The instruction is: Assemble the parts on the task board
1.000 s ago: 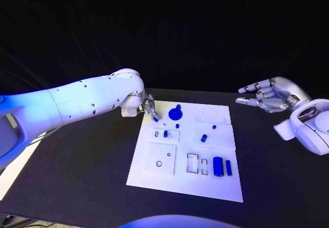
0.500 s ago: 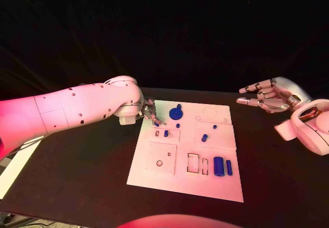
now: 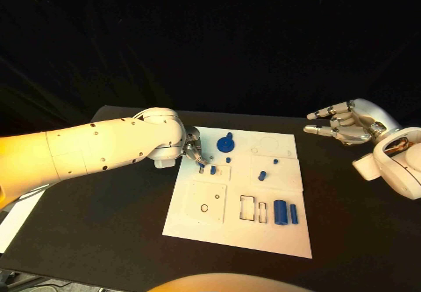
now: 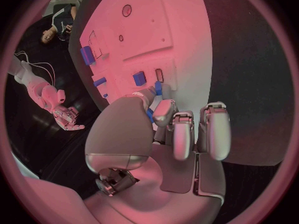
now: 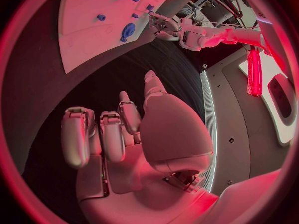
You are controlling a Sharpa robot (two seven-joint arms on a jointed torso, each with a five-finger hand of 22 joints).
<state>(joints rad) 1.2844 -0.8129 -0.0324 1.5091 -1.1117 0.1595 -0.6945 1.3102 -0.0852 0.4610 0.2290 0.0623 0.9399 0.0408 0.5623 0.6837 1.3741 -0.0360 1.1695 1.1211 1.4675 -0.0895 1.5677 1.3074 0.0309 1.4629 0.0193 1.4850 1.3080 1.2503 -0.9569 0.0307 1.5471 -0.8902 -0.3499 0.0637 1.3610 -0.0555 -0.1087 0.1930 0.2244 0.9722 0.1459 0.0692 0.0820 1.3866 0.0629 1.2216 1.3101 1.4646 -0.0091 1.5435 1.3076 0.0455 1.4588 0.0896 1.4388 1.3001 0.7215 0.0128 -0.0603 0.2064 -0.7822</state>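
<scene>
Now the left hand (image 3: 194, 152) is pinching a small blue part (image 4: 151, 115) over the task board's (image 3: 210, 228) ten o'clock corner.

Its fingertips are closing on that slim peg just beside the small slots, while the right hand (image 3: 344, 126) is hovering off at two o'clock, well apart from the board, fingers loosely curled and holding nothing. To my eye the risk is the peg tilting in so light a pinch and catching the slot's edge, or slipping out onto the black table (image 3: 105, 219). The white board is lying flat at the table's centre, a blue disc (image 3: 226, 145) near twelve o'clock and two blue blocks (image 3: 279, 212) lying flat towards five o'clock.
</scene>
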